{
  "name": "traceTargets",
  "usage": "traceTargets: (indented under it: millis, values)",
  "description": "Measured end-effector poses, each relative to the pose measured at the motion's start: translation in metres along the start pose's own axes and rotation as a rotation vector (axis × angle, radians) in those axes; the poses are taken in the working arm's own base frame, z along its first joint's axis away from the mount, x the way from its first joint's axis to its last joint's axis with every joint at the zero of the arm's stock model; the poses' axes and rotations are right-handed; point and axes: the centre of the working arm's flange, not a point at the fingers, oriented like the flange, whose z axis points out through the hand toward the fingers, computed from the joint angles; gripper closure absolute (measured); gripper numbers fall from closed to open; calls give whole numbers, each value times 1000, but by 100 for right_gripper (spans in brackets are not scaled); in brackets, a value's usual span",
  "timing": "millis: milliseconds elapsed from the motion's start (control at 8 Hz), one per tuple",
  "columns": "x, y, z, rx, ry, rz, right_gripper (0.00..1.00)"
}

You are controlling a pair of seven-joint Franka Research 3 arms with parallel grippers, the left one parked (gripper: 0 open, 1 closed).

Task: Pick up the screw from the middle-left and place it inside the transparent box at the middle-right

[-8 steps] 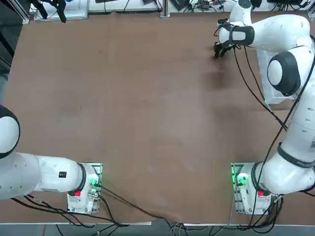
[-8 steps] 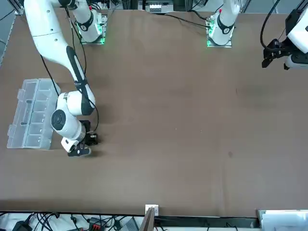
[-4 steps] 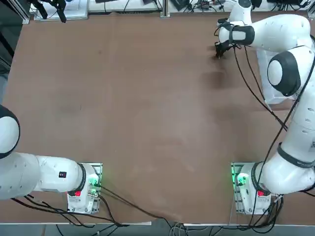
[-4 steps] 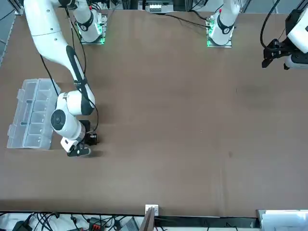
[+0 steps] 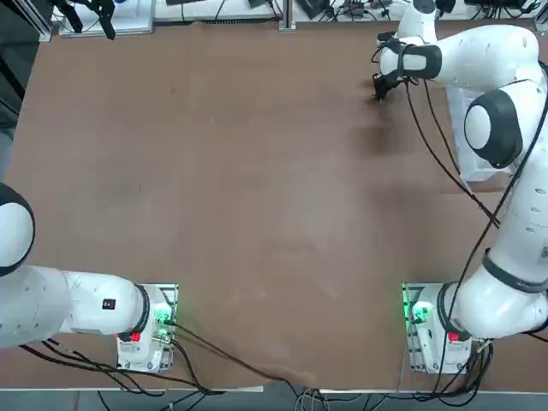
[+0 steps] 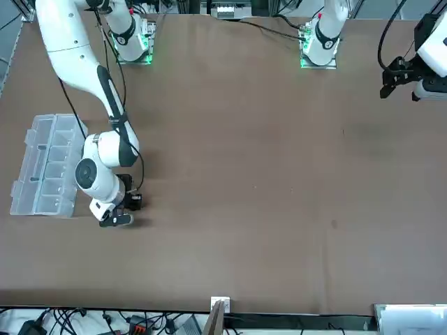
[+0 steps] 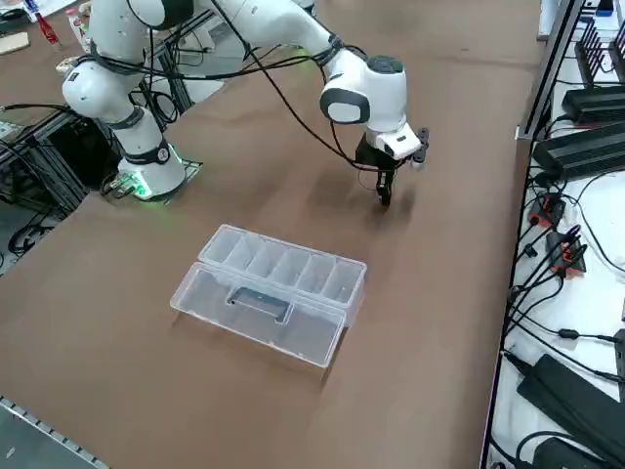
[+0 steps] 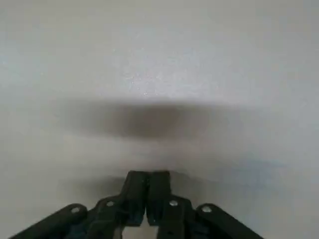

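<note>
Black fingers of the right gripper are pressing together at the brown table, no screw showing between them, though something is most likely held there, beside the transparent box.

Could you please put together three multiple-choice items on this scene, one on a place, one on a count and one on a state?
1. Where is the right gripper?
A. Down at the table, off one long side of the transparent box
B. Inside a compartment of the box
C. High over the table's centre

2. How many compartments are in the box's row?
A. Two
B. About five
C. About ten

3. How do the fingers stand?
A. Wide apart
B. Pressed together
C. Around the box's lid

Answers: 1 A, the side view shows its tips low at the tabletop beyond the box's long side. 2 B, the side view shows about five cells. 3 B, the wrist view shows both tips meeting, with no screw visible.
</note>
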Motion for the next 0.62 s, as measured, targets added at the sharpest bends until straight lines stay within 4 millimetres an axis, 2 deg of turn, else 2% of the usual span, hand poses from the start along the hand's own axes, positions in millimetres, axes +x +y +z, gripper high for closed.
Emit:
traceTargets:
  millis: [375,500,625]
  values:
    - [2,4,-8,-3,0,6,95]
    - [4,14,-22,-12,0,16,95]
    - [7,31,-47,-25,-4,29,95]
